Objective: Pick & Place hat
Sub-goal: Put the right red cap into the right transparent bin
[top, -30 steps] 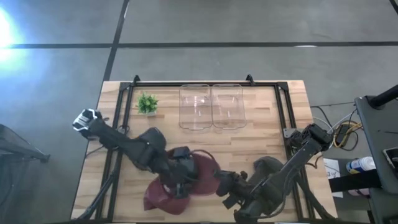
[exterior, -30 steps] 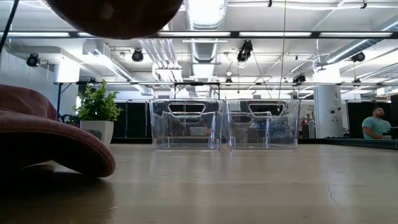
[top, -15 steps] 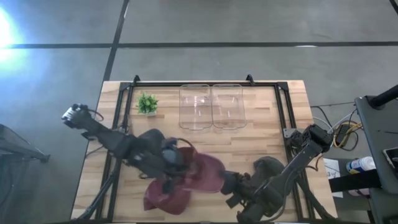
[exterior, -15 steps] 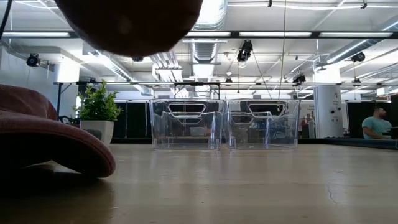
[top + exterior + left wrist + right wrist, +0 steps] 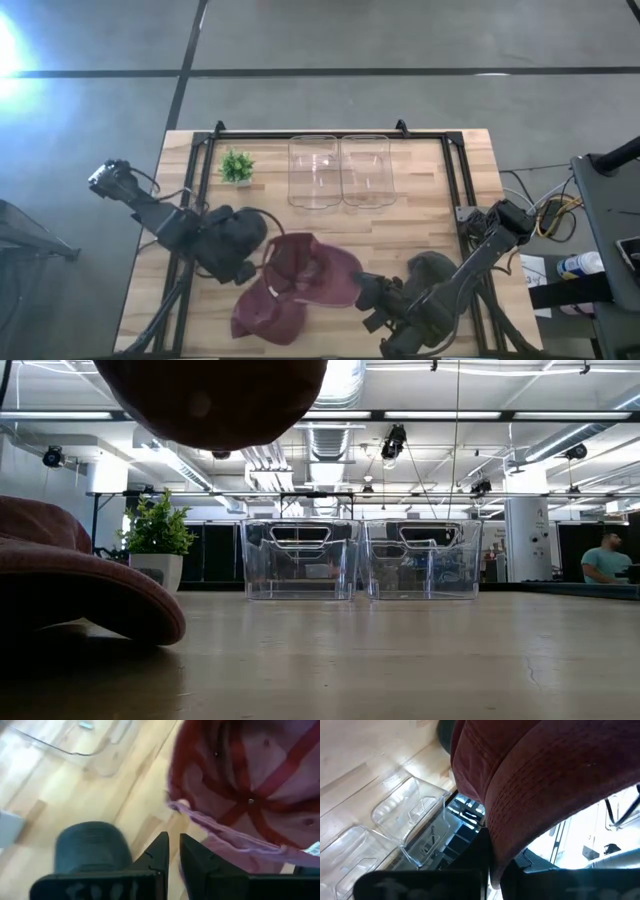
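Note:
Two maroon hats show. One hat (image 5: pixel 312 268) is lifted above the table with its inside up, and it shows at the top of the low view (image 5: pixel 210 400). The other hat (image 5: pixel 262 316) lies flat on the table near the near edge, also seen at the left of the low view (image 5: pixel 80 580). My right gripper (image 5: pixel 368 296) is shut on the lifted hat at its right side. My left gripper (image 5: pixel 255 265) hangs just left of that hat with its fingers shut (image 5: pixel 173 842) on nothing, the hat's seamed inside (image 5: pixel 250 795) beyond them. My right gripper holds the lifted hat by its edge (image 5: pixel 496 851) on the side toward the table's right, pinched between the two fingers. The fingers come at it from the table's right and near side. The hat is lifted clear of the table, its crown spreading away from the fingers.
Two clear bins (image 5: pixel 325 172) (image 5: pixel 366 170) stand side by side at the far edge, with a small potted plant (image 5: pixel 237 167) to their left. An olive-grey thing (image 5: pixel 432 268) lies by the right arm. Bare wood lies between the hats and the bins.
My left gripper has drawn back from over the hats toward the table's left and slightly far edge and now stands beside the lifted hat. The lifted hat now shows uncovered with its inside up, and in the low view it has shifted right.

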Controlling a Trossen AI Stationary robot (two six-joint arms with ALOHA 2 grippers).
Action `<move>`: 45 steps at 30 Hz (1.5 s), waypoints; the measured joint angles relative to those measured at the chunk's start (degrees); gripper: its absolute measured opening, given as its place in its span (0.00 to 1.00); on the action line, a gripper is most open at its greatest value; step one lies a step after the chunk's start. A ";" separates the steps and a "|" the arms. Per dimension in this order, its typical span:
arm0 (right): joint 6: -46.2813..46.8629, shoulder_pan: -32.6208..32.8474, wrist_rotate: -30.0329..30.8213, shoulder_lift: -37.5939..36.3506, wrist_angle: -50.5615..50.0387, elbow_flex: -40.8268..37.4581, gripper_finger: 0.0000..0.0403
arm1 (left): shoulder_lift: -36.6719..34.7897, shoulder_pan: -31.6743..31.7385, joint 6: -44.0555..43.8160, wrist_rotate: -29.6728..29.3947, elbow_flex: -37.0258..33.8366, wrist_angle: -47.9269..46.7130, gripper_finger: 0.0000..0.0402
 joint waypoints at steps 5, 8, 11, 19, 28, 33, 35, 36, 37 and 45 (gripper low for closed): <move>0.08 -0.03 -0.13 0.00 0.02 -0.08 0.03 | 0.55 0.11 2.65 2.31 -6.11 16.01 0.10; 0.47 -0.32 -0.23 0.00 0.16 -0.08 0.03 | 1.35 0.11 3.50 3.88 -10.02 26.25 0.10; 1.22 -0.81 -0.52 0.08 0.62 -0.08 0.03 | 2.23 0.11 5.42 3.69 -12.89 38.71 0.10; -4.95 -1.81 -3.43 0.39 11.43 -0.10 0.03 | 7.93 1.90 12.39 2.56 -13.28 52.54 0.10; -8.22 -2.38 -3.80 0.50 17.82 -0.30 0.03 | 13.12 1.86 15.65 4.45 -10.35 52.40 0.10; -8.62 -2.12 -7.43 0.50 18.89 -0.63 0.03 | 13.13 1.81 22.68 3.71 -7.61 53.88 0.10; -11.33 -2.05 -7.74 0.39 19.90 -0.73 0.03 | 13.18 1.94 26.39 3.48 -7.35 53.87 0.10; -12.90 -2.06 -7.81 0.37 20.63 -0.85 0.03 | 13.56 2.26 27.54 4.01 -7.28 53.89 0.10; -14.24 -2.10 -7.81 0.37 21.55 -0.91 0.03 | 13.79 2.45 28.19 4.99 -7.28 53.79 0.10; -19.51 -2.71 -7.69 0.57 26.12 -1.00 0.03 | 15.23 2.74 28.72 9.66 -8.00 51.32 0.10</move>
